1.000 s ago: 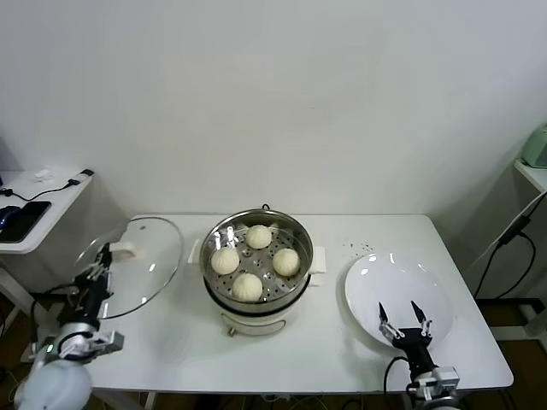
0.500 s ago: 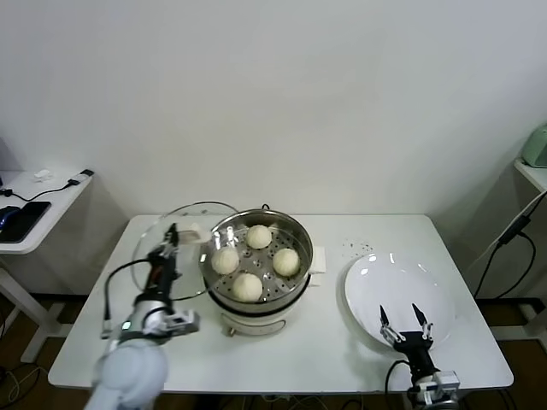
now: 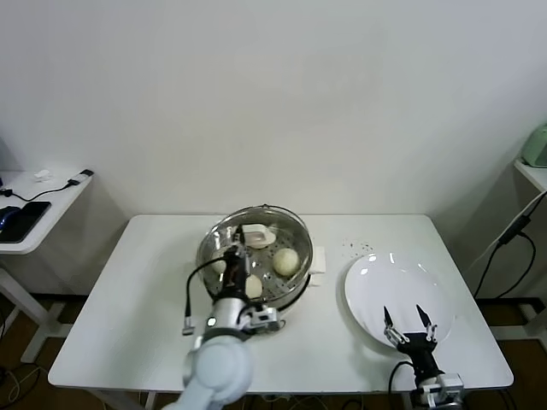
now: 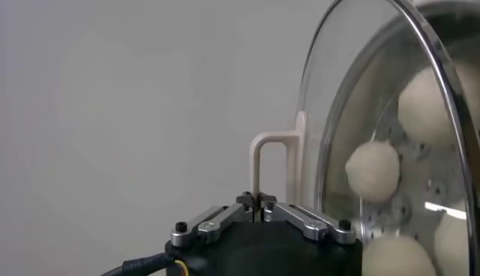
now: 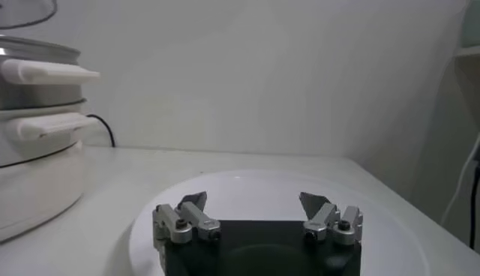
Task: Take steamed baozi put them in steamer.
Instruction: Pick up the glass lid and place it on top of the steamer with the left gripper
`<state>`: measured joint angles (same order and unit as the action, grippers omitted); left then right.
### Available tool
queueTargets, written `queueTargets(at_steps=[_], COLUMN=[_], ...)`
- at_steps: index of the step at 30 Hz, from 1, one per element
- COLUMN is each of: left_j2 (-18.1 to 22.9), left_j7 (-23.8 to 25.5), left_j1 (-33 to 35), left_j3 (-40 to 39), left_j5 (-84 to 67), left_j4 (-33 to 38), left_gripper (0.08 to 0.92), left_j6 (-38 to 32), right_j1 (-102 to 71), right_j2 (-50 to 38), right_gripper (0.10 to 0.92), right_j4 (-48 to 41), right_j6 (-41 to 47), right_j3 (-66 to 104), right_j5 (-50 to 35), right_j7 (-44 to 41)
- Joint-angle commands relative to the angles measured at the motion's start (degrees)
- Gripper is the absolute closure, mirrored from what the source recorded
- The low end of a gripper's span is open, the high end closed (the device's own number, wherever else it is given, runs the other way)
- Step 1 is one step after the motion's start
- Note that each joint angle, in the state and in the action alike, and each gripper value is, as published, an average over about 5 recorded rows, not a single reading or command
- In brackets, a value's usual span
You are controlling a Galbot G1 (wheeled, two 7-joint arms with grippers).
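Note:
The steamer (image 3: 298, 284) stands mid-table on its white cooker base. Several cream steamed baozi lie inside; one baozi (image 3: 286, 260) and another (image 3: 254, 286) show through glass. My left gripper (image 3: 242, 249) is shut on the thin white handle (image 4: 268, 150) of the round glass lid (image 4: 382, 90) and holds the lid tilted over the steamer. The left wrist view shows a baozi (image 4: 373, 166) through the lid, my left gripper (image 4: 259, 201) pinching the handle. My right gripper (image 3: 408, 328) stands open, nothing between its fingers, low over the white plate (image 3: 402, 278).
The white plate (image 5: 247, 184) lies at the table's right, under my right gripper (image 5: 255, 207). The cooker's white side handle (image 3: 318, 259) sticks out toward the plate. A side table with cables (image 3: 34, 201) stands far left; a cable (image 3: 504, 243) hangs at the right.
My left arm has carried the glass lid from the left side of the table rightward, over the steamer. The right gripper has stayed over the plate.

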<state>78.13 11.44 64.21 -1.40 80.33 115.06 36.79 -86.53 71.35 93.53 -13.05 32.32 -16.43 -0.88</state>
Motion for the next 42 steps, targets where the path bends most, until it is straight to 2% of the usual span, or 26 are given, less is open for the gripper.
queueTargets(at_steps=[1, 19, 42], left_j2=[5.0, 2.0, 2.0], left_j7=[1.3, -1.3, -3.6], left_j1=[-3.4, -2.2, -1.5], left_j3=[-6.3, -0.9, -0.7], left_j5=[7.2, 9.6, 6.6], left_j4=[-5.5, -9.0, -9.9], left_gripper=[0.870, 0.870, 0.870], left_j6=[3.5, 0.1, -0.4], right_j1=[-0.1, 0.3, 1.0], right_j2=[0.1, 0.7, 1.2], right_gripper=[0.203, 0.203, 0.203], right_j4=[-0.4, -1.2, -1.8], right_j6=[-0.8, -2.0, -2.4], right_j3=[0.2, 0.5, 0.2], right_j5=[0.0, 0.8, 2.1], right_j7=[0.5, 1.1, 0.8])
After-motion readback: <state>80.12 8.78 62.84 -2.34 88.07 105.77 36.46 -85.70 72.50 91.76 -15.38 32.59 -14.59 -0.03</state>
